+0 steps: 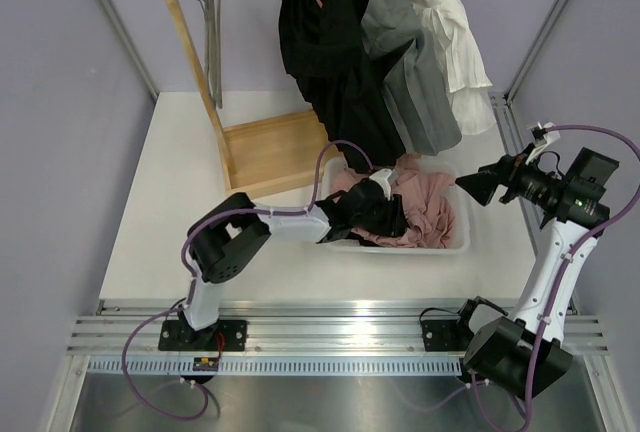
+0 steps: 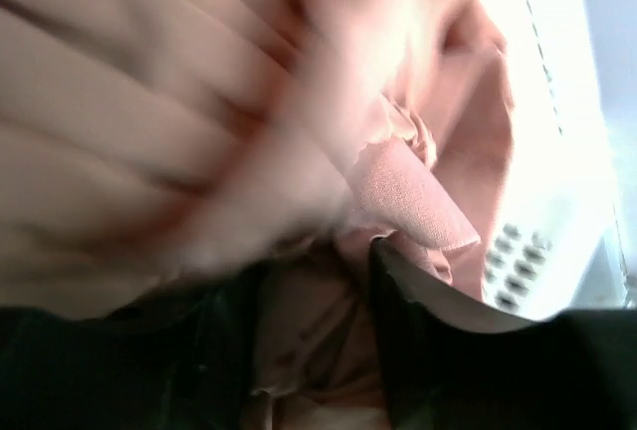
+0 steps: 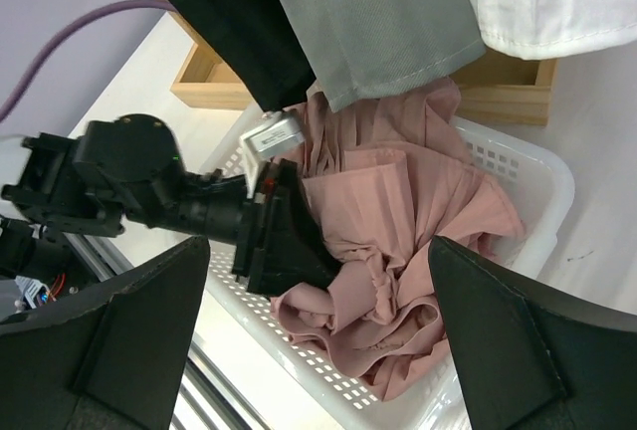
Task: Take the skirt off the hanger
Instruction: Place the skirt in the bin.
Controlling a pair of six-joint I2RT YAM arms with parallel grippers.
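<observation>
Fingers (image 2: pixel 428 370) of the left gripper (image 2: pixel 304 281) sit in the pink pleated skirt (image 1: pixel 425 207) inside the white basket (image 1: pixel 462 242); pinching or not, I cannot tell. Beside the basket the right gripper (image 1: pixel 475 187) gapes. Removal looks unfinished; next, take a fresh grip.

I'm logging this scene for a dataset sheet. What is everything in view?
skirt: one, pink, crumpled in the basket
basket: one, white, on the table
rack: one, light wood, back of the table
black garments: count unclear, on the rack's rail
grey garment: one, on the rail
white garment: one, right end of the rail
hangers: count unclear, grey, left end of the rail
table: one, white
left end effector: black, in the basket
right end effector: black, open, right of the basket
</observation>
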